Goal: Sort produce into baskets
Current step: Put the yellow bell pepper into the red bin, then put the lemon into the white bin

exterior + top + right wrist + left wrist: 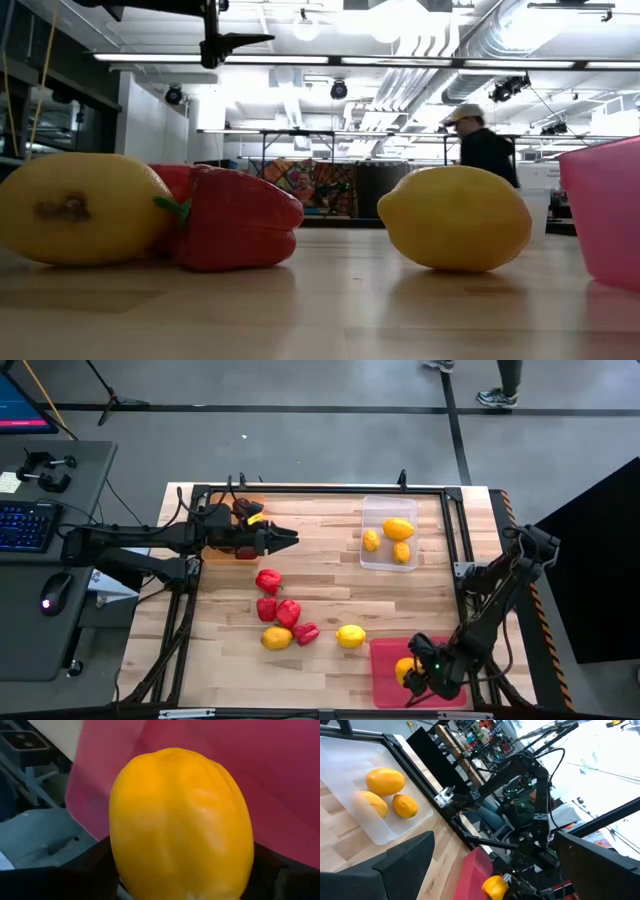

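Observation:
My right gripper (412, 678) is opening around a yellow-orange pepper (180, 825) over the left part of the pink basket (440, 655) at the table's near right. My left gripper (288, 540) is open and empty, held above the table at the far left, pointing right. Under its arm is the orange basket (246, 503) with dark produce. The clear basket (375, 555) holds three yellow fruits (398, 528). Red peppers (268, 581), a yellow fruit (277, 638) and a lemon (350, 636) lie loose on the table's middle. My right gripper has the yellow-orange pepper between its two fingers, one on each side. The pepper fills the gap between them, in front of the pink basket's floor (280, 780). Whether its underside rests on the basket I cannot tell.
A black metal frame (320, 490) runs round the table's far and side edges. In the low view the lemon (455, 218), a red pepper (235, 220) and the yellow fruit (75, 208) stand close, the pink basket's wall (605, 210) at right. A person stands in the room behind.

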Controlling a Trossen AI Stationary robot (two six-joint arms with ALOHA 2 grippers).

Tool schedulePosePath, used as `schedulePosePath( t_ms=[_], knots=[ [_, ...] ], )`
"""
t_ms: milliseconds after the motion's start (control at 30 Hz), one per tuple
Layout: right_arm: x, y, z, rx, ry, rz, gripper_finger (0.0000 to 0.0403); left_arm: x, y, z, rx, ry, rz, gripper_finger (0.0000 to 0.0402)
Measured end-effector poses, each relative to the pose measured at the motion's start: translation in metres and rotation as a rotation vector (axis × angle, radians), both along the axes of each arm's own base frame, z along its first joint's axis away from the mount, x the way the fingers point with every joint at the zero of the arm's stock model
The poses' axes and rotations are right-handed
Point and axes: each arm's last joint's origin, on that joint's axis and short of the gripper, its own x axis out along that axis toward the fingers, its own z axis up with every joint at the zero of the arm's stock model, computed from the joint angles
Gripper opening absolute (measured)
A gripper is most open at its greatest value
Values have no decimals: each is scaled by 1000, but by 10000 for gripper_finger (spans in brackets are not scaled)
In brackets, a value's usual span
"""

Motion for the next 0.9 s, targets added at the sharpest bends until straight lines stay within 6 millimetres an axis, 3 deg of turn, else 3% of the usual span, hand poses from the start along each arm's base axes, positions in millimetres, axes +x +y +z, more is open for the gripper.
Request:
schedulePosePath(
  t_ms=[233,367,500,667,733,800,900],
  knots=[
    [8,-5,0,68,83,26,384,0,0,1,1,-8,-6,397],
    [9,-8,4,138,160,57,376,0,0,1,1,-7,-7,397],
    [9,-17,20,78,-28,-37,357,0,0,1,2,-7,-7,397],
    [15,-35,45,-122,-463,-344,353,0,0,1,-5,-7,-7,397],
    [21,-40,49,-185,-563,-431,353,0,0,1,-6,-7,-7,397],
    [34,-45,49,-187,-566,-393,353,0,0,1,-6,-7,-7,397],
    [66,-50,56,-96,-611,-153,353,0,0,1,-7,-7,-7,397]
  ],
)
